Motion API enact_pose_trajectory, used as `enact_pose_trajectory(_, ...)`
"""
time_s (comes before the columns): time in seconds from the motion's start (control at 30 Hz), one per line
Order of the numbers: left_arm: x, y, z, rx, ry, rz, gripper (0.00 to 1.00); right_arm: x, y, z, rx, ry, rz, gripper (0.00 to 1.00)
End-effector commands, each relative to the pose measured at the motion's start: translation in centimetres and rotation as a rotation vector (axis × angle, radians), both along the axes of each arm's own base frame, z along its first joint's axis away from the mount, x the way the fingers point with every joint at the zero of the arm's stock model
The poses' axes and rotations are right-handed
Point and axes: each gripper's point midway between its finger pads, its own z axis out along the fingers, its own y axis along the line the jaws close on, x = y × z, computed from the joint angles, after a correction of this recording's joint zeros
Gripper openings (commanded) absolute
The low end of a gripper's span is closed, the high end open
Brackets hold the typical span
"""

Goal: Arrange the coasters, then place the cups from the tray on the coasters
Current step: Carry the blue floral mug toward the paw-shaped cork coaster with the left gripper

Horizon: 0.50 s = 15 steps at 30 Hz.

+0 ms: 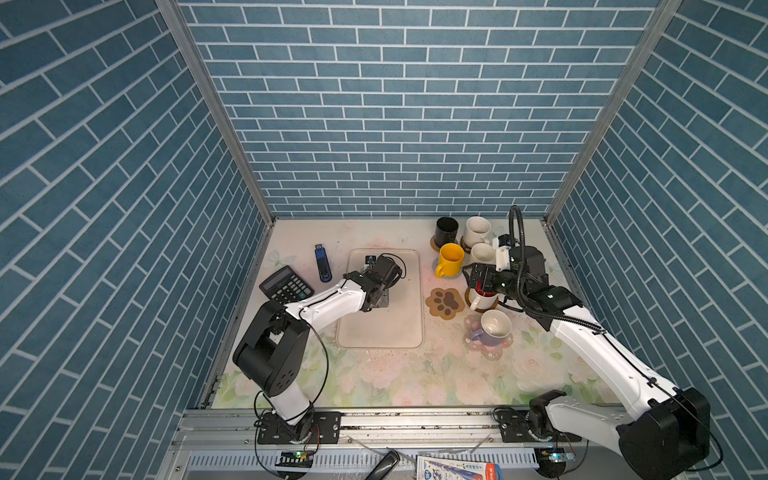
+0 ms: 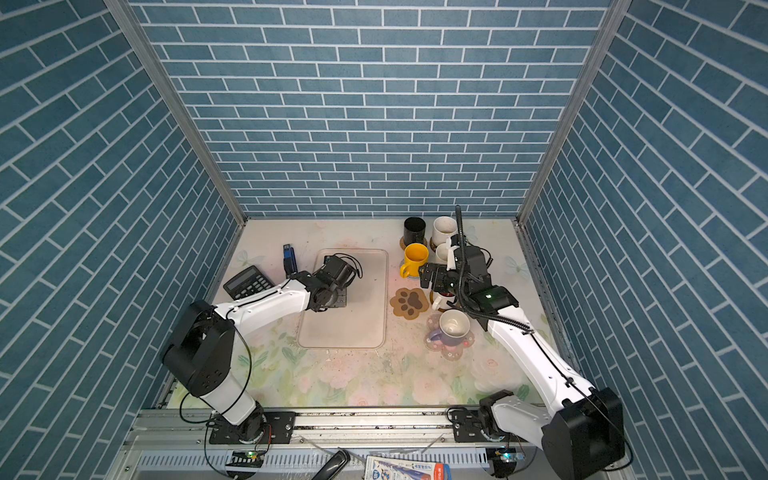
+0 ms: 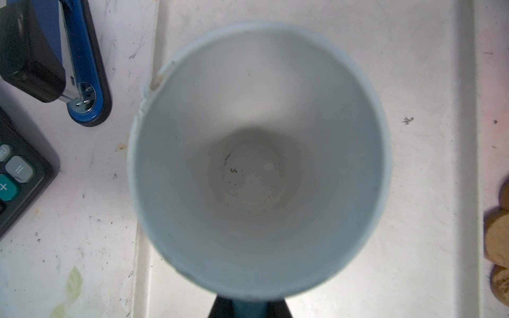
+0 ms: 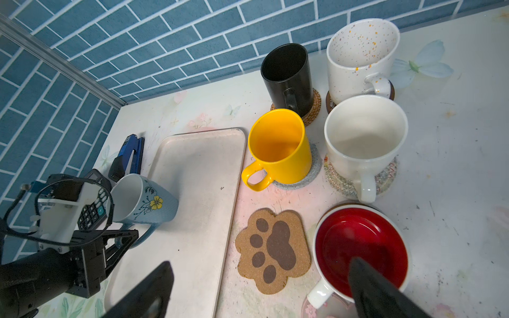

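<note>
Nearest the front edge of the worktop (image 1: 374, 382), on its right half, the lavender-grey cup (image 1: 492, 328) stands on the pink flower coaster (image 1: 492, 353). Just behind it the brown paw coaster (image 1: 444, 302) lies bare, beside the right edge of the tray (image 1: 395, 328). To the right of it the red-inside cup (image 4: 360, 242) stands on a brown disc coaster (image 4: 344, 205), and the right gripper (image 1: 478, 276) hangs over it with the jaws wide apart, grasping nothing.

At the left rim of the tray the left gripper (image 4: 125, 241) is clenched on the handle of the light blue cup (image 4: 146, 201). This cup is about upright; if its base touches the tray, I cannot tell.

Farther back the yellow cup (image 1: 451, 258) is on the pale blue coaster (image 4: 315, 165) and a plain white cup (image 4: 363, 143) is on the whitish woven coaster (image 4: 387, 176). Closest to the far edge, the black cup (image 1: 446, 229) is on the woven tan coaster (image 4: 315, 106) and the speckled white cup (image 1: 477, 230) is on a second brown disc (image 4: 330, 106).
</note>
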Motion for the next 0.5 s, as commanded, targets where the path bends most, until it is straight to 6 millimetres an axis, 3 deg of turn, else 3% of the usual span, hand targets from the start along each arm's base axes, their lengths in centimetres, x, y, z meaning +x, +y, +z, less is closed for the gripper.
enact_pose_trajectory(0.0, 0.4, -0.4, 3.3, -0.024, -0.065, -0.057, 0.0, -0.1, -0.8, -0.3, 0.005, 0.006, -0.035, 0.99)
enact_pose_trajectory(0.33, -0.7, -4.3, 8.6, -0.173, -0.153, -0.315, 0.0, 0.5, -2.8, -0.1, 0.053, 0.03, -0.092, 0.99)
enact_pose_trajectory(0.47, -1.5, -6.7, 9.6, -0.206, -0.166, -0.435, 0.0, 0.5, -4.1, -0.6, 0.066, 0.044, -0.131, 0.99)
